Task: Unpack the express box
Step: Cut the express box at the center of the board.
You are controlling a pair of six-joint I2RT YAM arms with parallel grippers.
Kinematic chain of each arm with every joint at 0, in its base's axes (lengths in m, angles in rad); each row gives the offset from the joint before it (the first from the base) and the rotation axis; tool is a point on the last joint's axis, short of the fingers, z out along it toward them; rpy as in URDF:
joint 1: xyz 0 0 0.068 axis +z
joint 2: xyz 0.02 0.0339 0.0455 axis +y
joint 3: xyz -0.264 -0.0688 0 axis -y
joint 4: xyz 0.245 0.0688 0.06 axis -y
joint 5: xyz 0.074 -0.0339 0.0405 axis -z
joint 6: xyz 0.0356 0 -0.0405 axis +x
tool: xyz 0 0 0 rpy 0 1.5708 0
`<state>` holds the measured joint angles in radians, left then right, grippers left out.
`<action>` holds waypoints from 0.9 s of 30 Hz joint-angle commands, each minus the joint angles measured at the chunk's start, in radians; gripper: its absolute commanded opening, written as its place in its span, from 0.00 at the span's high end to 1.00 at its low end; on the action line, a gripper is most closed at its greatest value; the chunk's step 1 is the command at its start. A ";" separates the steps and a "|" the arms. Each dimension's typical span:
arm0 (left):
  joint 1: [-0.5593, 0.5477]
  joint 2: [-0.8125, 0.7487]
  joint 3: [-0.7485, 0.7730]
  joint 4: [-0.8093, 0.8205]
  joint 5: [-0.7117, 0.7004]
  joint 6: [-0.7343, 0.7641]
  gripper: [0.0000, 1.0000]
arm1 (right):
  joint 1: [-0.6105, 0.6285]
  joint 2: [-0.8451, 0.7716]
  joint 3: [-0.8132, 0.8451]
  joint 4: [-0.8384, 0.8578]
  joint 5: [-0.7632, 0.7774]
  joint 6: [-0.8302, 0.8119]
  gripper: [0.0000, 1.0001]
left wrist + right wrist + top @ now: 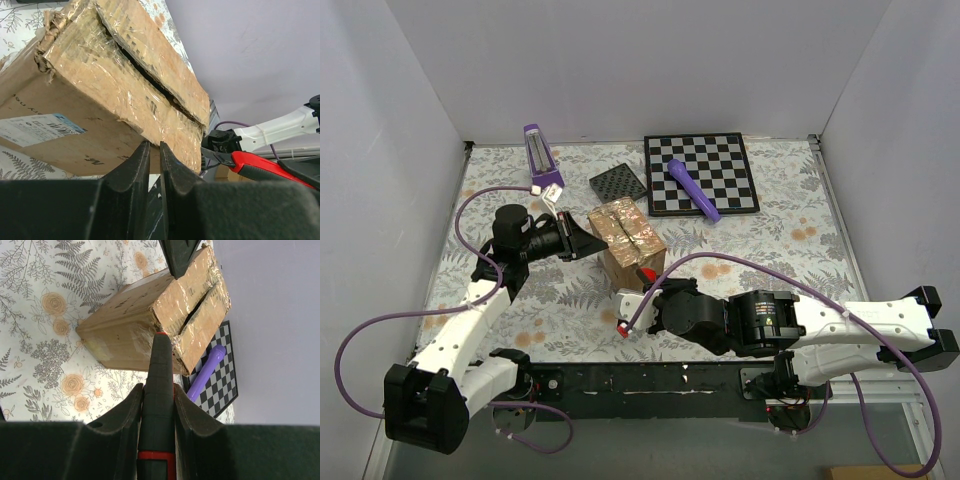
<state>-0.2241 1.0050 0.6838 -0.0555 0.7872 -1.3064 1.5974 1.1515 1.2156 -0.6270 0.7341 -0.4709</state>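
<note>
The express box [625,238], a brown carton with glossy tape, stands mid-table; its top seam shows a dark slit. It also shows in the left wrist view [115,85], with its printed label [37,129], and in the right wrist view [150,315]. My left gripper [588,240] [154,145] is shut with nothing between its jaws, its tips against the box's left side. My right gripper [655,300] [158,387] is shut on a black-and-red cutting tool [158,405] [235,160], whose tip [646,274] meets the box's near top edge.
A black-and-white chessboard [705,170] lies at the back right with a purple cylinder [692,188] on it. A black textured pad [618,182] and a purple-and-white box [542,158] lie behind the carton. White walls enclose the floral table [790,250].
</note>
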 commanded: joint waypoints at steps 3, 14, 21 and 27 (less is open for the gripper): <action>0.017 0.021 0.011 -0.037 -0.020 0.022 1.00 | -0.008 0.014 0.028 -0.102 0.013 0.011 0.99; 0.016 0.027 0.059 -0.099 -0.057 0.027 0.50 | -0.004 0.097 0.099 -0.005 -0.045 0.012 0.99; 0.017 -0.026 0.030 -0.109 -0.074 -0.013 0.27 | -0.004 0.143 0.143 0.018 -0.058 0.043 0.99; 0.016 -0.074 0.010 -0.092 -0.069 -0.083 0.31 | -0.004 0.174 0.177 0.042 -0.059 0.066 0.99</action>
<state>-0.2115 0.9802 0.7078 -0.1562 0.7208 -1.3434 1.5970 1.3045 1.3491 -0.6197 0.7139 -0.4480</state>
